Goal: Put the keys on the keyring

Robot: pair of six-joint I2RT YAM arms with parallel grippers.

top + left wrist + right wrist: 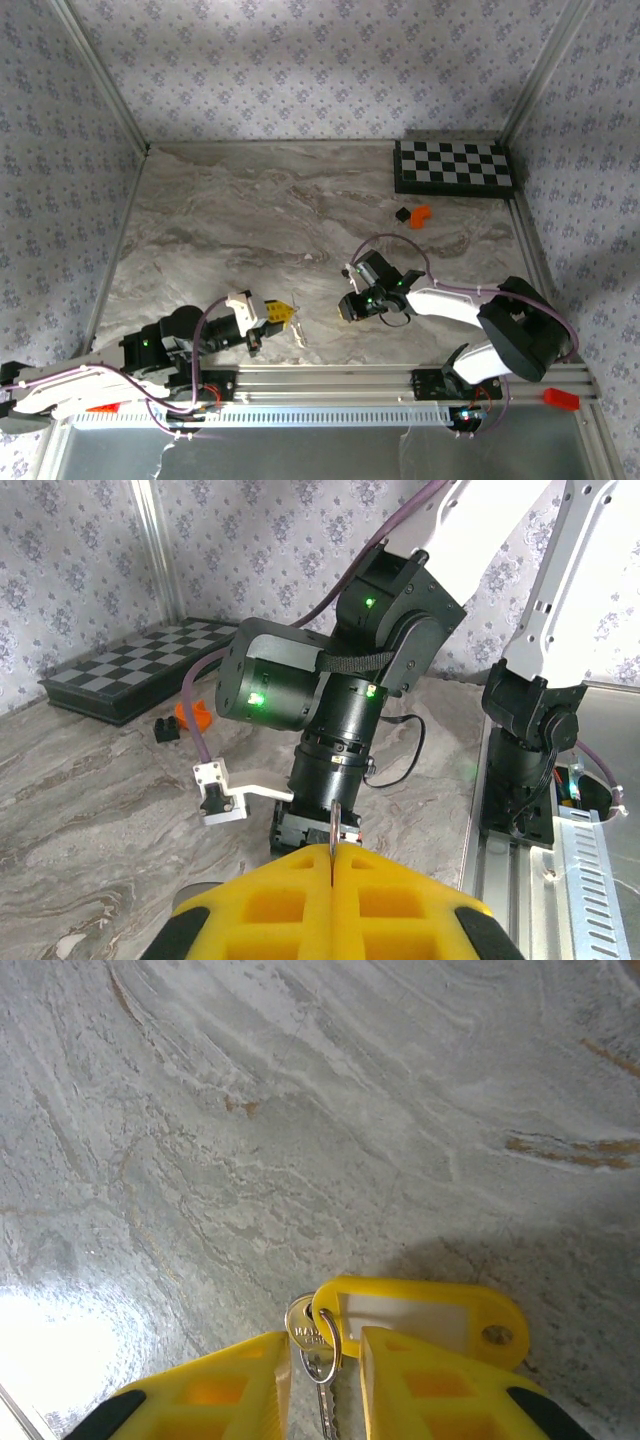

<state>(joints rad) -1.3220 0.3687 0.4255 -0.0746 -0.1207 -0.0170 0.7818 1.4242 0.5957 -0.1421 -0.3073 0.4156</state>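
My left gripper (283,313) (332,855) is shut, its yellow pads pinching a thin silvery metal strip seen edge-on, which I take for the keyring (332,832); most of it is hidden between the pads. My right gripper (347,307) (325,1345) points down at the table just to its right, jaws apart. Between its fingers lies a silvery key (303,1327), blade toward the wrist. A small ring (337,1345) links the key to a yellow plastic tag (420,1315), partly under the right finger (420,1390).
A chessboard (455,167) (140,670) sits at the back right corner. Small orange (420,213) and black (403,213) pieces lie in front of it. The right arm's wrist (350,680) stands close ahead of my left gripper. A metal rail (330,380) runs along the near edge.
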